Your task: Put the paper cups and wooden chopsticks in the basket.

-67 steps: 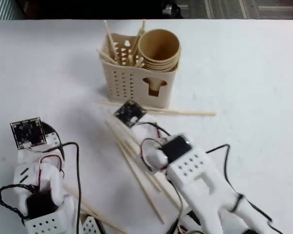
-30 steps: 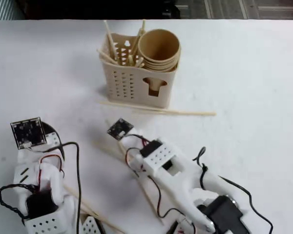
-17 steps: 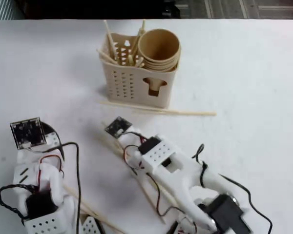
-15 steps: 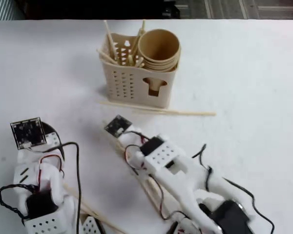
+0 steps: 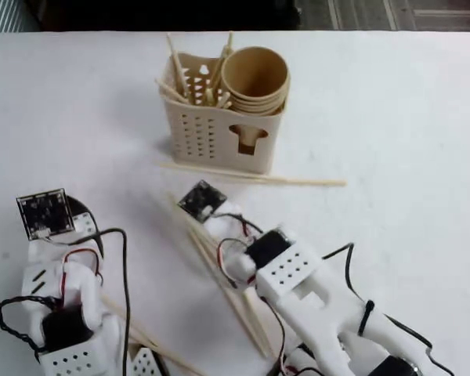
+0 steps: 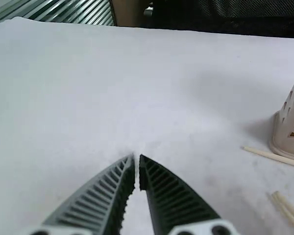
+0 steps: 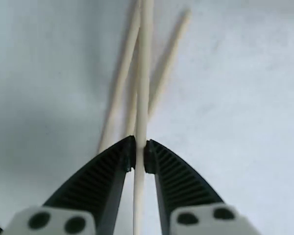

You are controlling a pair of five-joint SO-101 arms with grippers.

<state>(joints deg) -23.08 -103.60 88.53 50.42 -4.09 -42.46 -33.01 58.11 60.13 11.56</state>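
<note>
The cream basket (image 5: 213, 131) at the table's far middle holds stacked paper cups (image 5: 255, 77) and several wooden chopsticks (image 5: 177, 66). Two more chopsticks (image 5: 254, 177) lie on the table just in front of it. My right gripper (image 7: 139, 149) is shut on one chopstick (image 7: 145, 73), which runs straight out ahead over three others (image 7: 118, 85) on the table. From above, the right arm (image 5: 291, 272) covers part of that loose bundle (image 5: 229, 291). My left gripper (image 6: 136, 162) is shut on nothing, low over bare table, with the basket's corner (image 6: 290, 128) far off.
The left arm (image 5: 63, 305) sits at the near left corner, with two chopsticks (image 5: 150, 341) lying beside its base. A chopstick (image 6: 274, 155) and two chopstick tips (image 6: 287, 210) lie towards the basket in the left wrist view. A dark edge borders the table's far side.
The right arm has shifted to the right and back from its low stretch over the bundle, and more of the loose chopsticks show beside it. The left arm has stayed put.
</note>
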